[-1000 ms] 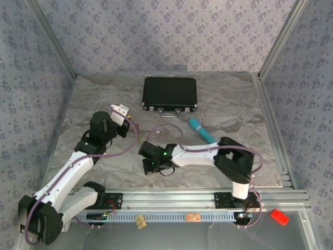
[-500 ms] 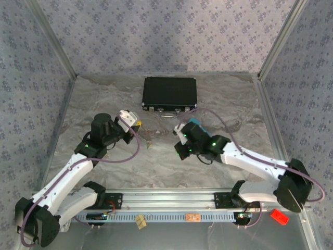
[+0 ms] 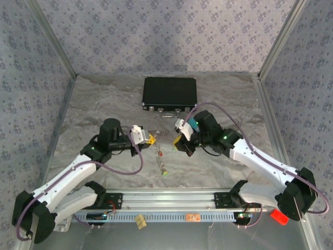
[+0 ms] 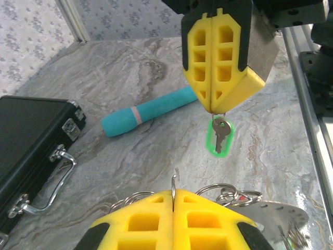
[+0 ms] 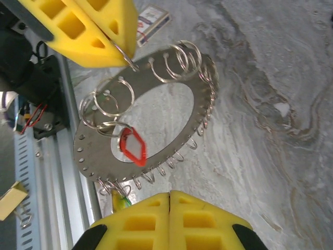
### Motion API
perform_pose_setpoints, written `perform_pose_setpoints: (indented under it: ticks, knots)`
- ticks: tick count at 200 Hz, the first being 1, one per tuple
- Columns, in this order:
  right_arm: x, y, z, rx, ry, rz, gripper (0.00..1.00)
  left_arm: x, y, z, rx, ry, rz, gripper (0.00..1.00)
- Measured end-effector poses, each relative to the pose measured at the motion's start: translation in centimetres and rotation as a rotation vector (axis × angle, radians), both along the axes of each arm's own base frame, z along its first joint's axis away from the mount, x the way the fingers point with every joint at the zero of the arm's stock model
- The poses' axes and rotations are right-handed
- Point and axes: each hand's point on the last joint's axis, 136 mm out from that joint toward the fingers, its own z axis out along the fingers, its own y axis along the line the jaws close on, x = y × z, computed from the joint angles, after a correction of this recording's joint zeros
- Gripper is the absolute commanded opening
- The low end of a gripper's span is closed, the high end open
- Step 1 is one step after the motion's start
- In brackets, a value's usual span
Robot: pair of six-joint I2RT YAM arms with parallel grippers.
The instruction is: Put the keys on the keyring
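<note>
Green key under right claw, keyring in left claw

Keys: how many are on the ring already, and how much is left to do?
Done: a red key hangs on the keyring. In hand: the left fingers pinch one loop of the keyring, and the right fingers hold a green key close to it. Left: the green key is not yet on a loop.
</note>
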Motion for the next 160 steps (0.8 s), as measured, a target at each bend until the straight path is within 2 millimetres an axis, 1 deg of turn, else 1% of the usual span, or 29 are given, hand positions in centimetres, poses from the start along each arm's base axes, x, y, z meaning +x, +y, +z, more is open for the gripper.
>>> perform_pose_setpoints:
  ticks: [17,31,50,64,79,99,115,130,148,160]
  knots:
    - [0.1,0.2,-0.3,-0.016,0.017,0.01,0.0,-0.1,-0.4,-0.8,0.02,0.014,-0.019,0.0]
    - [0.5,0.1,-0.8,-0.049,0.042,-0.005,0.0,0.0,-0.5,-1.4,0.039,0.027,-0.021,0.0]
    - [0.8,-0.3,-2.1,-0.12,0.108,-0.032,0.0,0.1,-0.4,-1.6,0.051,0.023,-0.013,0.0]
    - [0.4,-0.7,-3.4,-0.18,0.177,-0.047,0.0,0.3,-0.4,-1.6,0.057,0.013,-0.006,0.0]
    - [-1.1,-1.2,-5.0,-0.238,0.272,-0.058,0.0,0.4,-0.3,-1.6,0.059,0.008,-0.003,0.0]
    - [-3.1,-1.2,-6.8,-0.286,0.375,-0.075,0.0,0.7,-0.2,-1.6,0.064,0.0,0.012,0.0]
    - [-4.3,-1.2,-9.0,-0.337,0.463,-0.1,0.0,0.8,-0.2,-1.7,0.068,-0.001,0.023,0.0]
    - [-4.6,-1.3,-10.9,-0.385,0.533,-0.133,0.0,1.0,-0.1,-1.8,0.072,-0.003,0.031,0.0]
    - [-4.2,-1.3,-13.2,-0.436,0.601,-0.172,0.0,1.1,0.0,-1.8,0.077,-0.004,0.039,0.0]
    - [-3.9,-1.2,-14.2,-0.463,0.631,-0.188,0.0,1.1,0.0,-1.9,0.08,-0.004,0.042,0.0]
